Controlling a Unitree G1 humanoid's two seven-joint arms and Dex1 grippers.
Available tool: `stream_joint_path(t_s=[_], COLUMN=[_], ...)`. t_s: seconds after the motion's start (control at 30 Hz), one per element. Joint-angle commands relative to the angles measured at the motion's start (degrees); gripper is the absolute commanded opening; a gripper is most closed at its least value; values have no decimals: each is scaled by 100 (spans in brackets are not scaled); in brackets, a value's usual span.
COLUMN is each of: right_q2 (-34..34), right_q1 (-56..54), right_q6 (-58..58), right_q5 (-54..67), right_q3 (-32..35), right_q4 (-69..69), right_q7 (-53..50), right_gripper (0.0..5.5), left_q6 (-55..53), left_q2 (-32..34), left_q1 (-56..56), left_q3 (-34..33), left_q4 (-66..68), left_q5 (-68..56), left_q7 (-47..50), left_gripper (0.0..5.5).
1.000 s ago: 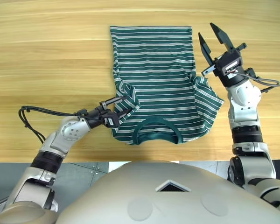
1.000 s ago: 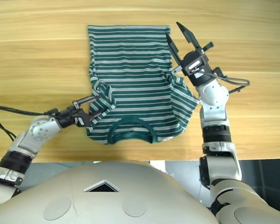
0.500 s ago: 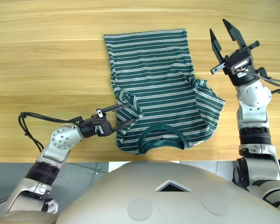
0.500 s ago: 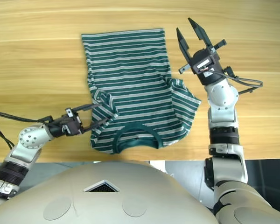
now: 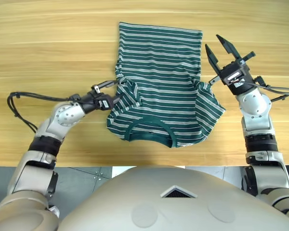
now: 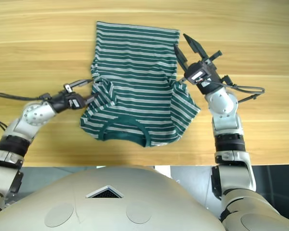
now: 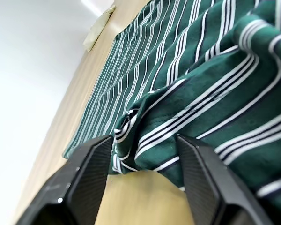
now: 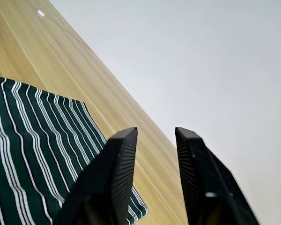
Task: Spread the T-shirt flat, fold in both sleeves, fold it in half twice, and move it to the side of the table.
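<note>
On the wooden table (image 5: 53, 48), a green T-shirt (image 5: 159, 62) with white stripes, lying mostly flat. Collar (image 5: 149, 130) on the near side, toward the robot. Straight hem (image 5: 160, 28) on the far side.

Left gripper (image 5: 114, 92) low, at the level of the table, right against the left edge of the T-shirt. Fingers (image 7: 91, 173) moderately apart, not closed together. Between them, a bunched fold of the left sleeve (image 7: 187, 108), coming in from the side of the fingertips. Hard to tell from the wrist view whether touching the cloth or only standing on both sides of it. Beyond the fingertips, the striped body of the T-shirt. Nearer to the robot than this gripper, the collar.

Right gripper (image 5: 212, 42) just beside the right edge of the T-shirt, fingertips pointing away from the robot and upward. Only partly open, holding nothing. Ahead of its fingers (image 8: 119, 173), the far right corner of the hem and bare wood. Behind this gripper, close by its wrist, the right sleeve (image 5: 209, 103), spread outward and wrinkled, not folded in. Well apart from the left gripper, with the whole width of the T-shirt between the two.
</note>
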State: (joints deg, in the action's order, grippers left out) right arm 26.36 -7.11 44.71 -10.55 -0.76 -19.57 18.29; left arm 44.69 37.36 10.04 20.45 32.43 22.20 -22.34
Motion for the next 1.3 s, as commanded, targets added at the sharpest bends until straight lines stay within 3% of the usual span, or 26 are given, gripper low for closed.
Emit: stream_joint_path(t_s=[0.03, 0.2, 0.33, 0.53, 0.77, 1.03, 1.3], right_q2=[31, 339, 1038, 1340, 1686, 1482, 1495], right_q1=[-167, 29, 813, 1466, 3517, 5066, 4199], right_q6=[61, 79, -8, -281, -896, -1495, -1775], right_q5=[-93, -245, -274, -250, -1134, -2433, -2945], right_q3=[-58, 114, 758, 1165, 1942, 1295, 325], right_q4=[-116, -23, 679, 1381, 2799, 3062, 2443], right_q7=[-95, -178, -191, -146, 230, 514, 307], right_gripper=[148, 148, 148, 148, 148, 148, 148], left_q6=[-186, 26, -461, -1076, -1510, -995, -913], left_q2=[81, 167, 338, 417, 701, 722, 546], left_q1=[-89, -489, -1171, -1994, -2915, -2876, -2619], left_q3=[347, 358, -48, -616, -1094, -1697, -1823], left_q4=[623, 244, -521, -1774, -2946, -4407, -4343], left_q5=[592, 281, 205, 245, 0, -978, -955], left_q7=[-34, -110, 294, 740, 437, 249, 129], left_gripper=[252, 252, 252, 252, 252, 252, 252])
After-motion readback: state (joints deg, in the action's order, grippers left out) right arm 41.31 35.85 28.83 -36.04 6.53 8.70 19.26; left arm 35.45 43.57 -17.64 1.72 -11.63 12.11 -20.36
